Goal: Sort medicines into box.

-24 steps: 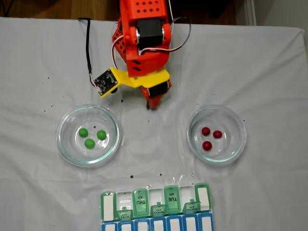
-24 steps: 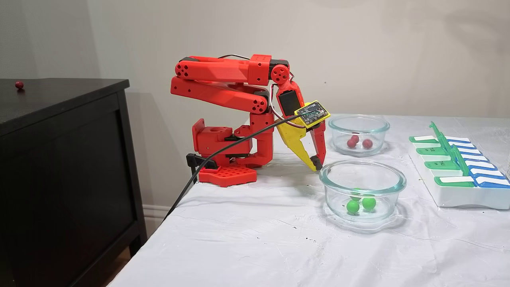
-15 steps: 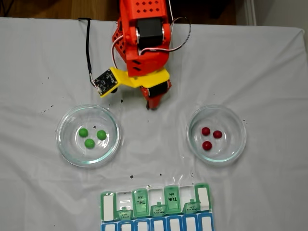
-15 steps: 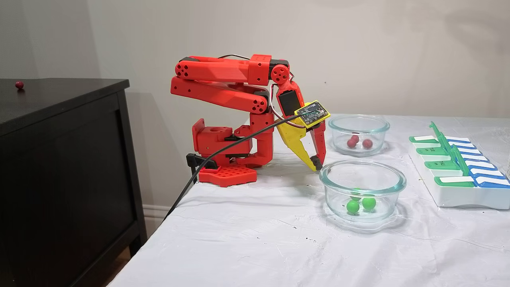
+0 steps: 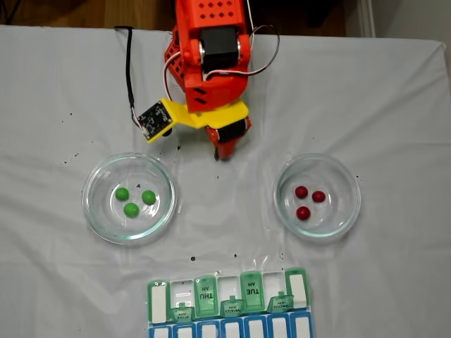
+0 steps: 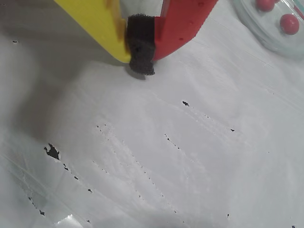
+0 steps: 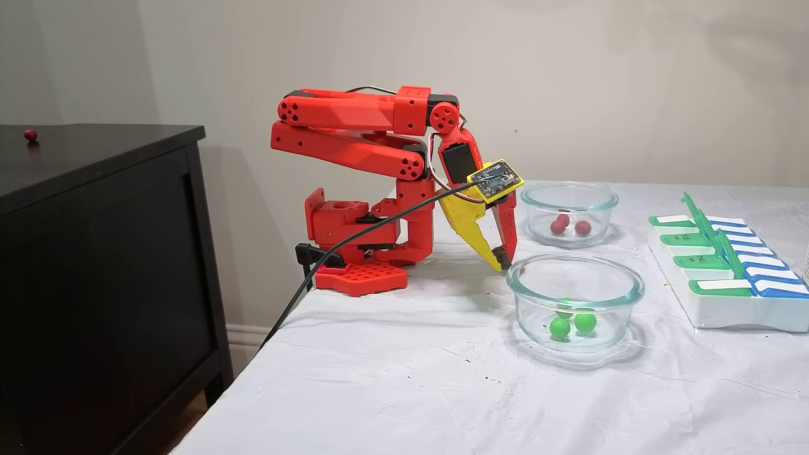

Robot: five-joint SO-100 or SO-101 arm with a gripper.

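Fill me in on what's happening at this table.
A small red robot arm sits folded, its claw shut and empty, tip low over the white cloth between two glass bowls. Three green pills lie in one bowl, three red pills in the other. The pill box at the table's edge has several lids up; no pill has been picked up yet.

No visible change since earlier frames, arm (image 7: 379,139) motionless, pills and dishes in identical positions

Bare cloth (image 5: 225,211) lies open between two glass dishes (image 5: 130,198) toward the box (image 5: 229,296).
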